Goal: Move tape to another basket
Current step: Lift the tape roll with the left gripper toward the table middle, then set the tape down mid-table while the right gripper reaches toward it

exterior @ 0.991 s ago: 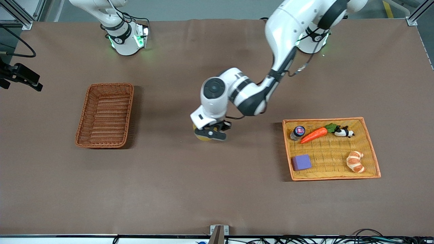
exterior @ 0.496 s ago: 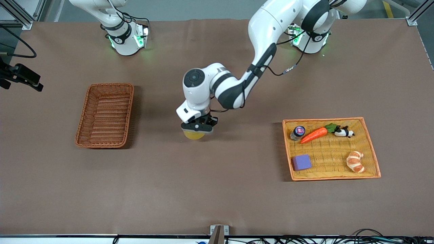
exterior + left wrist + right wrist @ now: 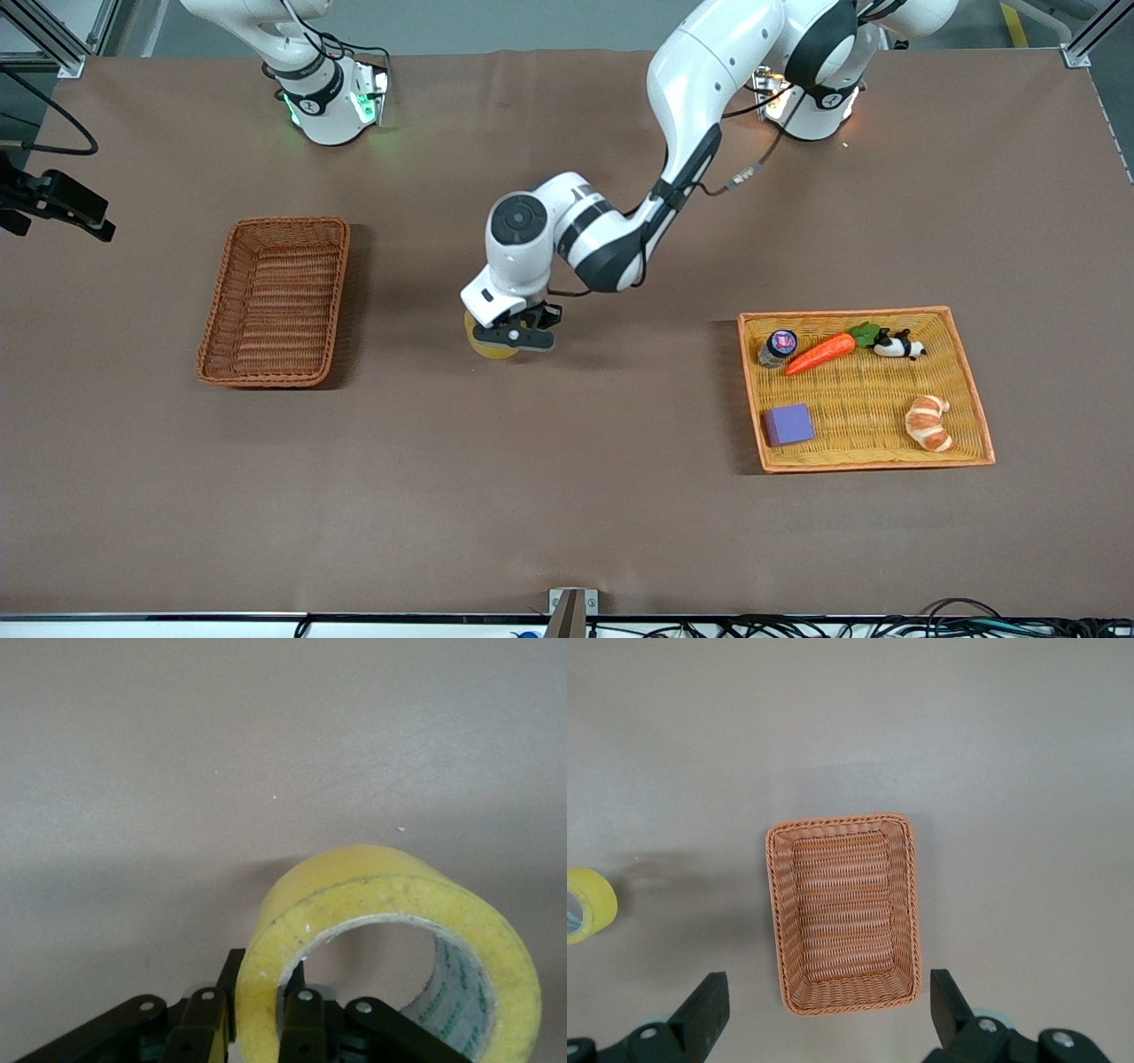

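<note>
The yellowish tape roll (image 3: pixel 483 344) is clamped by its wall in my left gripper (image 3: pixel 512 338), low over the bare table between the two baskets. In the left wrist view the tape (image 3: pixel 381 904) fills the lower right of the frame, with my left gripper (image 3: pixel 260 1010) shut across its wall. The reddish-brown wicker basket (image 3: pixel 232 292) stands empty toward the right arm's end. My right gripper (image 3: pixel 824 1014) is open and empty, high over this basket (image 3: pixel 772 904); it is at the left edge of the front view. The tape also shows in the right wrist view (image 3: pixel 586 904).
A shallow yellow tray with an orange rim (image 3: pixel 850 312) lies toward the left arm's end. It holds a dark-lidded jar (image 3: pixel 779 345), a carrot (image 3: pixel 819 353), a small panda toy (image 3: pixel 899 345), a purple block (image 3: pixel 788 424) and a croissant (image 3: pixel 928 422).
My left gripper has carried the tape toward the right arm's end, nearer the wicker basket; in the last half second it barely shifted and turned slightly. The right arm waits.
</note>
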`<control>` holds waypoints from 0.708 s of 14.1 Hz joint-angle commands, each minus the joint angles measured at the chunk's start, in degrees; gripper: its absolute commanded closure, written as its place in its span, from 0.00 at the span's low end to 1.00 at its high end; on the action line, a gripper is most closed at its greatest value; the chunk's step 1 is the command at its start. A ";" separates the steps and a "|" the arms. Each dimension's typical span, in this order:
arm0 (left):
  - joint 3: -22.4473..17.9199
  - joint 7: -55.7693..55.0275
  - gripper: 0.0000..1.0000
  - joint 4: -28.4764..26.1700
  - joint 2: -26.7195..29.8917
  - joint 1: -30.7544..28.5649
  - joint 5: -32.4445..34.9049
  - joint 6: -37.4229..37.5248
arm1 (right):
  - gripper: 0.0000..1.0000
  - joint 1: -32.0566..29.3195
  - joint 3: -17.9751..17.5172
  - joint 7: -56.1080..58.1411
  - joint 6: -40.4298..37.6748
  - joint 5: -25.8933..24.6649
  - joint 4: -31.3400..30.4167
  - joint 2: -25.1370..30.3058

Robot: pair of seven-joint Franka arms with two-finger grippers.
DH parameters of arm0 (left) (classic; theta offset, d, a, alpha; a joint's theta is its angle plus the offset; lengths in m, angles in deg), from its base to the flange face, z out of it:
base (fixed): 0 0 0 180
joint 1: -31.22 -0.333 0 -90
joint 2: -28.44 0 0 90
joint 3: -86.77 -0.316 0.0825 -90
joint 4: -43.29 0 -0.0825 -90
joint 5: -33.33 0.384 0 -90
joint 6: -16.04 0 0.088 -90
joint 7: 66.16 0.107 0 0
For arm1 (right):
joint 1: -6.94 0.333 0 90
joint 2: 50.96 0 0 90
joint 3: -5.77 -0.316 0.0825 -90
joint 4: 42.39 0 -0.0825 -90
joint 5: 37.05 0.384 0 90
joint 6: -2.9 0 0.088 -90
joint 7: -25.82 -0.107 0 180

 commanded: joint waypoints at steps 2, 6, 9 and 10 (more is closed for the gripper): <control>-0.40 2.04 0.13 0.18 1.29 -1.39 -2.07 -0.02 | 0.00 0.05 -0.03 0.15 -0.41 0.08 0.47 -1.37; -0.75 1.35 0.00 -0.97 9.62 -3.33 -1.46 12.32 | 0.00 0.22 -0.21 -0.47 -0.07 0.69 0.21 -1.46; -0.75 2.48 0.00 -1.66 17.53 -9.55 -1.28 23.25 | 0.00 2.06 -2.92 -0.91 2.29 0.78 -2.42 -1.72; -0.66 3.18 0.00 -2.98 20.26 -11.66 -1.28 23.88 | 0.00 2.07 -5.98 -3.26 5.70 0.78 -4.17 -1.81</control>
